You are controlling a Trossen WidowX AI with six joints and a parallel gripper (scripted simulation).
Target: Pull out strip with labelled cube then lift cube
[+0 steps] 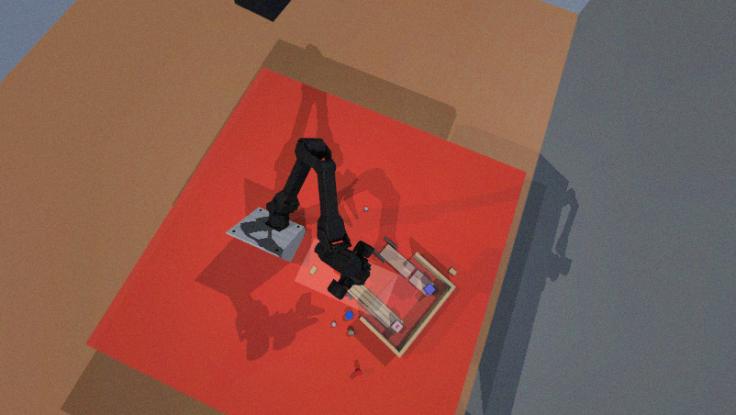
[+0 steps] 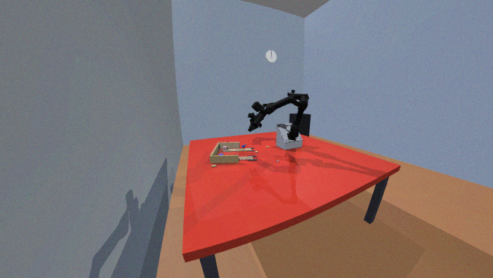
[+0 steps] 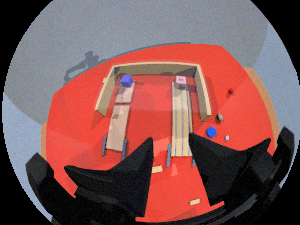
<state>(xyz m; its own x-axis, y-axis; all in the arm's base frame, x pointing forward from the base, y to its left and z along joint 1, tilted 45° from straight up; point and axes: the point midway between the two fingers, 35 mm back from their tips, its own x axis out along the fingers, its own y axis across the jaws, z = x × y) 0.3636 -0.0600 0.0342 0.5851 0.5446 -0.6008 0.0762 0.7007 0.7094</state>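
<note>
Use the red table [image 1: 231,154] [image 2: 310,186] [image 3: 65,109] as the common support. Locate the arm [image 1: 329,196] [image 2: 281,102] above it, reaching from the pale base [image 1: 298,247] [image 2: 284,143] towards the open side of the wooden enclosure [image 1: 429,319] [image 2: 224,158] [image 3: 155,68]. Treat that side as the probable draw-out path, with both near strip ends projecting for access.

Select the striped strip [image 1: 378,308] [image 2: 238,150] [image 3: 181,119]: continuous along its length, with the pink labelled cube [image 1: 395,326] [image 2: 225,147] [image 3: 181,80] on its far end, inside the enclosure. Reject the plain strip [image 1: 395,257] [image 2: 246,158] [image 3: 118,126]: split crosswise, hence unable to draw the blue cube [image 1: 429,288] [image 2: 221,154] [image 3: 126,80] outward. Leave both undisturbed.

Read the gripper [image 1: 361,275] [image 2: 251,128] [image 3: 170,139] as partly spread, fingers apart and without load. Presume approach as the present step, with the extraction not yet done. Lower towards the near end, between the dark side guides [image 3: 169,155], probably fitted to keep the strip aligned. Pull straight and gently; avoid tipping the cube. Keep clear of the blue disc [image 1: 349,315] [image 2: 243,146] [image 3: 211,132] outside the wall.
</note>
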